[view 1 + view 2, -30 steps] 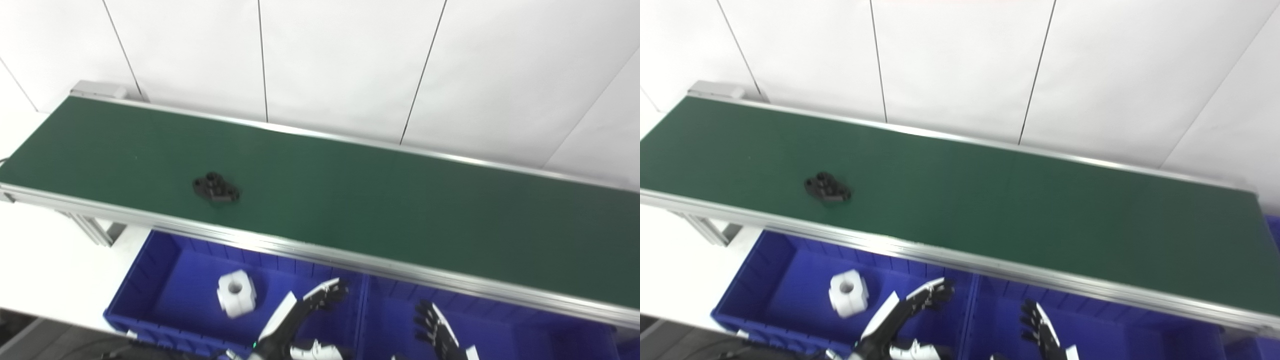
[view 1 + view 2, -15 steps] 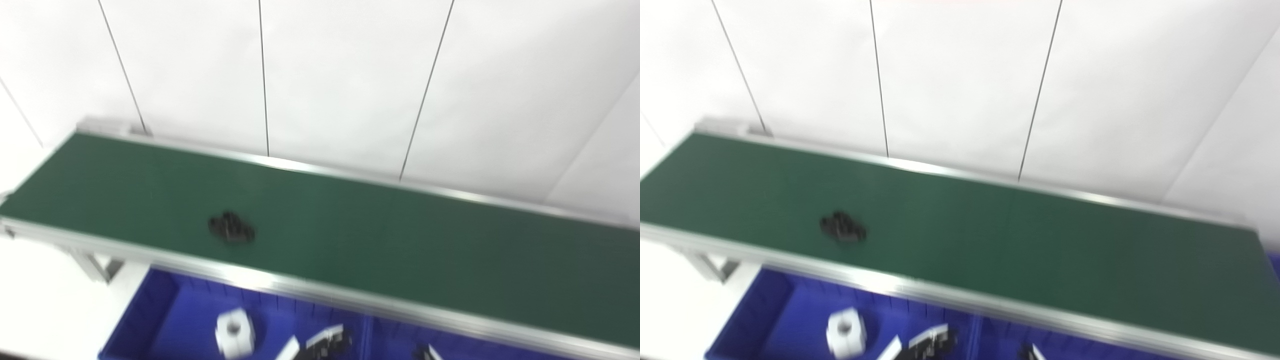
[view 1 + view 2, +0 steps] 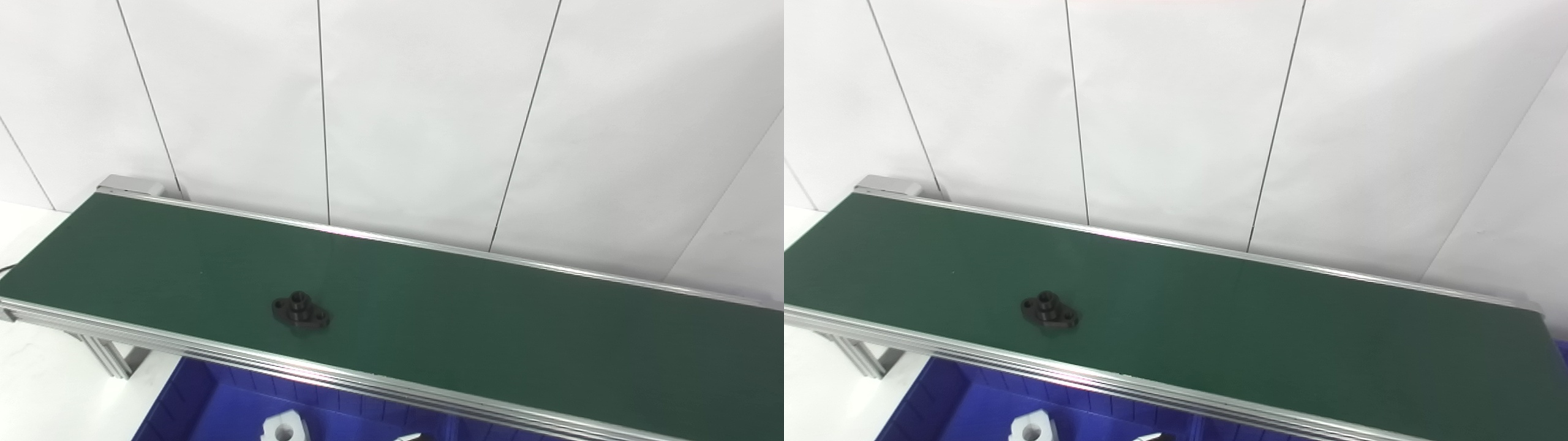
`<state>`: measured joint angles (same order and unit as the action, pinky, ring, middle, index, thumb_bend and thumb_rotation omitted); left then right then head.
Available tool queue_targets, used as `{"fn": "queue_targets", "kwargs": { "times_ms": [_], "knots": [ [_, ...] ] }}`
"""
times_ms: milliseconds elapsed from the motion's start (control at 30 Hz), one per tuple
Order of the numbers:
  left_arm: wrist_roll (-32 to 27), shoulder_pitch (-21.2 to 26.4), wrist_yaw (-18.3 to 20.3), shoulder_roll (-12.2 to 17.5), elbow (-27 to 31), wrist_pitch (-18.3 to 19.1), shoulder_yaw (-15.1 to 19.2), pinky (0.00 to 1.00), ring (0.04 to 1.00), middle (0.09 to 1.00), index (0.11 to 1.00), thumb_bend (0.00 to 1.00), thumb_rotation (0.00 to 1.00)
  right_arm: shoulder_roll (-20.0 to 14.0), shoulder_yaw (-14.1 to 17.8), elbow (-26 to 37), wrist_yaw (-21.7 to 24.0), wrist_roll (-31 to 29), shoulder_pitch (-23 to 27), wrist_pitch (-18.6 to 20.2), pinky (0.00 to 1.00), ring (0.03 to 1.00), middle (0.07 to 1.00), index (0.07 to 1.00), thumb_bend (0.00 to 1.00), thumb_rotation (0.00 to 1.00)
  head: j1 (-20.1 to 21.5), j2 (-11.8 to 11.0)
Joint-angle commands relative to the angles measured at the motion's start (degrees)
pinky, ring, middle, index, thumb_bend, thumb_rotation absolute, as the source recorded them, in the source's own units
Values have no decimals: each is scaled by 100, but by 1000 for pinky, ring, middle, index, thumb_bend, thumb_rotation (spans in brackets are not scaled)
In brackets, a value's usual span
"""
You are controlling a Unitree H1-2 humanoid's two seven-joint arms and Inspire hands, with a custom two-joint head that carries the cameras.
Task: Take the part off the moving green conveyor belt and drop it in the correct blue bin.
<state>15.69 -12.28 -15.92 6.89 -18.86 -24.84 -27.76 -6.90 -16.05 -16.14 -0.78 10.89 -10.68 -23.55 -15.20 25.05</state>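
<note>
A small black flanged part [image 3: 300, 311] with a raised centre hub lies on the green conveyor belt [image 3: 490, 318], left of the middle and near the front rail. Nothing touches it. Only a white sliver of my left hand [image 3: 414, 437] pokes in at the bottom edge, below the belt over the blue bin [image 3: 202, 404]; its fingers are cut off. My right hand is out of the picture.
A white blocky part [image 3: 1029, 429] lies in the left blue bin under the belt's front rail [image 3: 380, 383]. A white panelled wall stands right behind the belt. The belt's left end [image 3: 128, 185] sits over a white table.
The camera has tilted up, so the whole picture has slid down and my right hand has dropped out of the bottom, my left almost. The black part has ridden a little to the right along the belt.
</note>
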Motion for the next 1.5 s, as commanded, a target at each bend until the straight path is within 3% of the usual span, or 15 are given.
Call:
{"fn": "queue_targets", "kwargs": {
  "times_ms": [0,133,400,667,767,900,1100,1467],
  "knots": [
    [-27,75,-98,-22,108,-207,20,671,758,800,849,821,505,-7,17,266,78,-291,21,-335,760,835,864,893,774,350,15,29],
    [-29,114,-159,-13,85,-208,-21,667,752,791,845,819,503,-51,65,685,-134,-223,-27,-337,794,831,859,880,771,327,15,29],
    [-55,113,-154,147,237,-208,-66,745,815,849,866,809,538,-71,371,1787,-142,-163,291,-251,762,805,832,850,786,407,903,463],
    [-208,10,149,199,517,-202,178,769,834,873,902,776,637,21,619,2704,38,310,1012,672,726,754,772,811,778,421,1703,878],
    [-397,-43,405,190,605,-203,327,781,845,876,914,768,657,151,612,2887,151,411,1348,1164,731,753,774,812,770,375,2045,1036],
    [-503,-101,593,145,660,-205,505,830,882,905,920,750,664,275,588,2914,224,638,1683,1654,720,749,769,808,781,322,2175,1131],
    [-477,-193,808,73,775,-186,785,803,870,896,911,755,676,454,571,2805,273,1033,2148,2404,694,734,752,790,807,323,2219,1311],
    [-450,-184,1130,33,868,-131,1088,787,861,895,897,755,637,421,313,2063,444,1578,3083,2872,674,735,750,800,814,338,2223,1433]
  ]
}}
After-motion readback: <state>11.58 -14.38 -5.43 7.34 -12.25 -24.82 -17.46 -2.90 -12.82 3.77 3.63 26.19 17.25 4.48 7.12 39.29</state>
